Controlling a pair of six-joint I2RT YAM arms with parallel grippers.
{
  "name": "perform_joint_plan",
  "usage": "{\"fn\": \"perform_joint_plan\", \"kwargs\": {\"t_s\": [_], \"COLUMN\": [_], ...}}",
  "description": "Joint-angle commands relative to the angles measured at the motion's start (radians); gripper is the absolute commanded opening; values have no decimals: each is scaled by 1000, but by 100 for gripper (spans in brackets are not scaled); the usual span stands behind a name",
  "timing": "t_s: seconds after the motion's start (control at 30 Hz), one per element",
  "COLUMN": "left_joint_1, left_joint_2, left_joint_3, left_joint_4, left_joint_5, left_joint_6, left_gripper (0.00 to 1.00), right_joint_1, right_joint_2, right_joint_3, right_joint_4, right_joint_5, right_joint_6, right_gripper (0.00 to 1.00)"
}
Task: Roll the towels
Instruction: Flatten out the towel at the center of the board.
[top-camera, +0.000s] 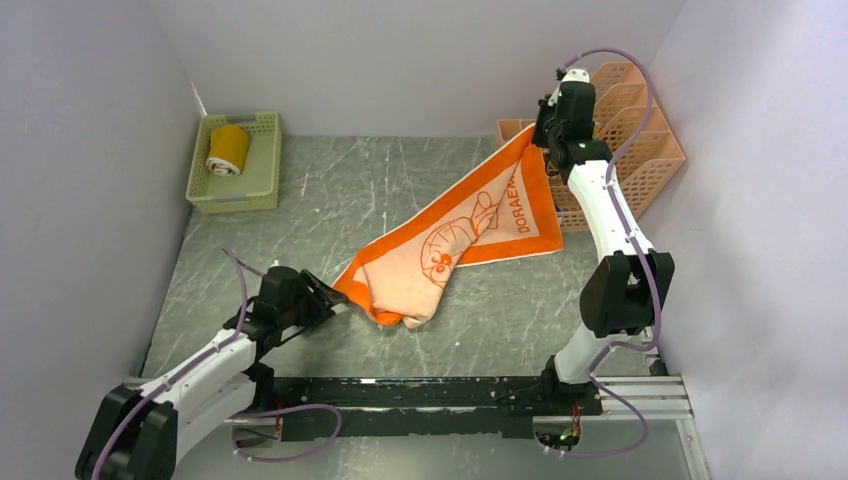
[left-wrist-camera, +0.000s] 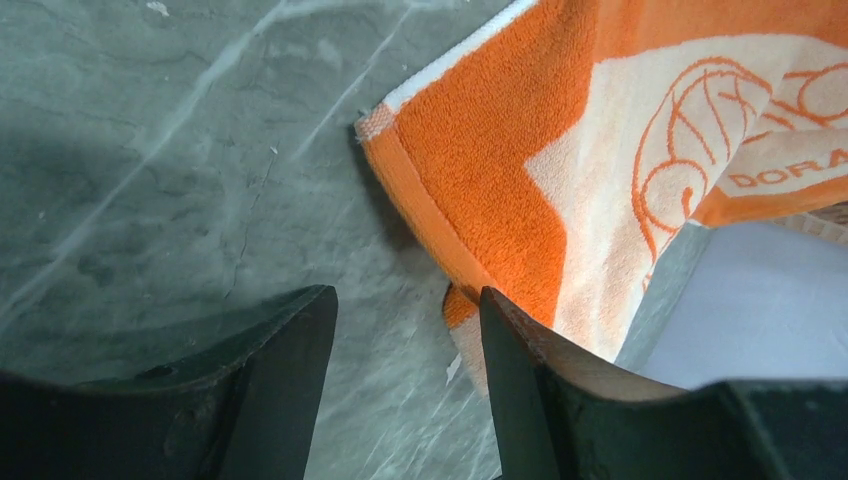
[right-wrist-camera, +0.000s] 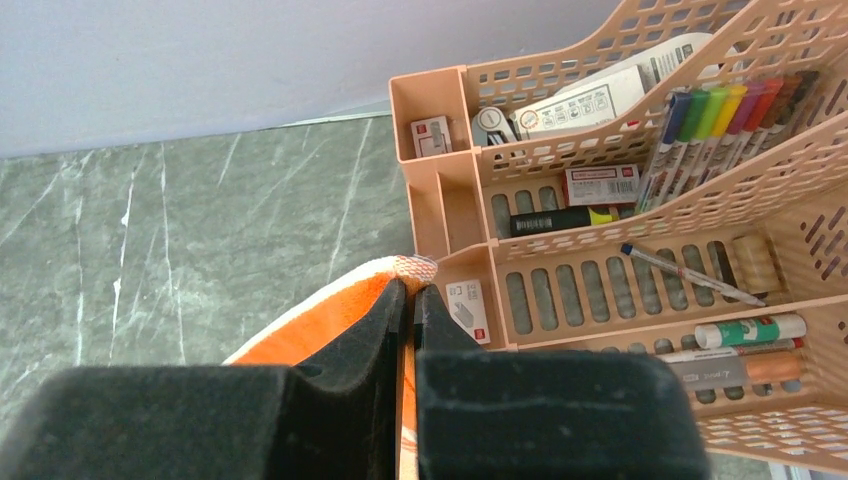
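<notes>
From the overhead camera, I saw the green basket (top-camera: 262, 190) in the far left corner of the desk (top-camera: 330, 200), with the yellow towel (top-camera: 228, 149) lying rolled inside it. The peach file rack (top-camera: 655, 160) stood in the far right corner, right behind the right pincer (top-camera: 545, 135), leaving little room there. The orange towel (top-camera: 450, 240) stretched diagonally across the middle of the desk. Its far corner was lifted in front of the rack, and its near end was bunched and folded over itself on the surface. A pale peach band with the cartoon outline faced up, and lettering ran along the orange border. The left pincer (top-camera: 335, 300) sat low at the towel's near left corner.

On the left wrist camera, the left pincer (left-wrist-camera: 405, 310) stood wide, with bare desk (left-wrist-camera: 150, 150) between its fingers and nothing gripped. The orange towel's (left-wrist-camera: 480, 150) hemmed corner lay just beyond the fingertips, on the side of the right-hand finger, and the cloth rose away to the upper right.

On the right wrist camera, the right pincer (right-wrist-camera: 410, 295) was pressed tight on the orange towel's (right-wrist-camera: 330, 315) edge, with a small woven corner poking out above the tips. The rack (right-wrist-camera: 440, 200) was directly behind it, and its slots held coloured markers (right-wrist-camera: 730, 120), pens and small boxes.
</notes>
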Motion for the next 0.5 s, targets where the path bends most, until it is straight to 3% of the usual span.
{"fn": "perform_joint_plan", "kwargs": {"t_s": [0.0, 0.27, 0.4, 0.47], "left_joint_1": [17, 65, 91, 120], "left_joint_2": [55, 161, 235, 301], "left_joint_3": [-7, -44, -19, -12], "left_joint_4": [103, 267, 327, 384], "left_joint_5": [-14, -21, -10, 19], "left_joint_6": [-9, -35, 6, 42], "left_gripper": [67, 64, 46, 27], "right_joint_1": [2, 2, 2, 3], "right_joint_2": [-35, -30, -28, -26], "right_joint_3": [-10, -10, -8, -8], "right_joint_4": [25, 31, 31, 33], "right_joint_5": [-13, -26, -30, -35], "right_joint_6": [-12, -16, -20, -21], "right_gripper": [0, 0, 0, 0]}}
